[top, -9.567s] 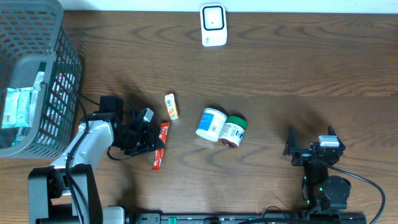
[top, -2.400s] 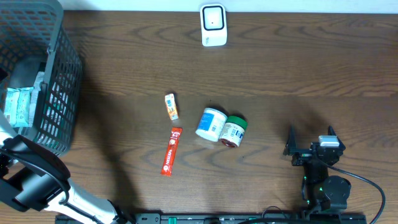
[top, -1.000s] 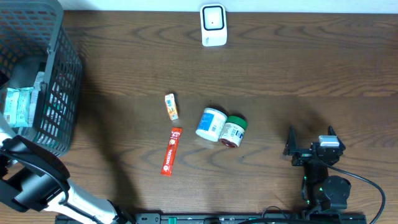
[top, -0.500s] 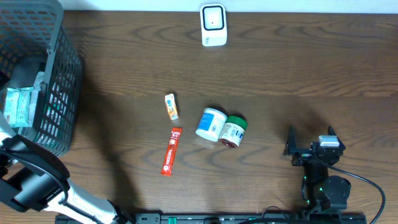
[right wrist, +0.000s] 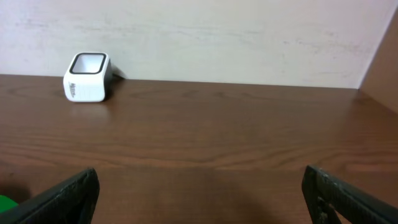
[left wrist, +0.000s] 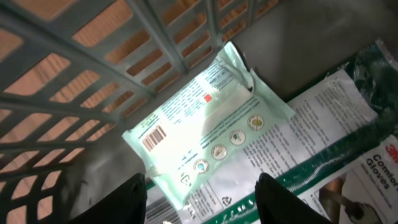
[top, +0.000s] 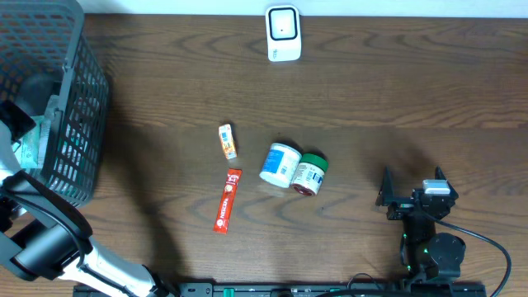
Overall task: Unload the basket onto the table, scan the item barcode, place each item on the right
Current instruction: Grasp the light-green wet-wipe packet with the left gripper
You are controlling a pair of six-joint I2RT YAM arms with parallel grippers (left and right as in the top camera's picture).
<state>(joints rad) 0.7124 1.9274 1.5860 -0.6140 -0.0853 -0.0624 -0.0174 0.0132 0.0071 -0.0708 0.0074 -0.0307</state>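
Note:
My left gripper (left wrist: 202,202) hangs open inside the grey mesh basket (top: 82,91). Below it a pale green wipes pack (left wrist: 205,124) lies loose, barcode side up, on a white and green glove package (left wrist: 311,155). Neither finger touches the pack. From overhead, much of the left arm shows, reaching from the front left into the basket. The white scanner (top: 282,33) stands at the table's far edge and also appears far left in the right wrist view as the scanner (right wrist: 87,77). My right gripper (top: 410,191) rests open at the front right, nothing between its fingers (right wrist: 68,193).
On the wood table lie a small orange and white packet (top: 227,141), a red stick pack (top: 225,200), a white jar (top: 280,164) and a green-lidded jar (top: 310,174) side by side. The basket's mesh wall (left wrist: 124,62) rises close to the left gripper.
My left gripper has opened and now hangs over the pale green pack in the basket. The left arm has moved from near the red stick pack to over the basket. The right arm has not moved.

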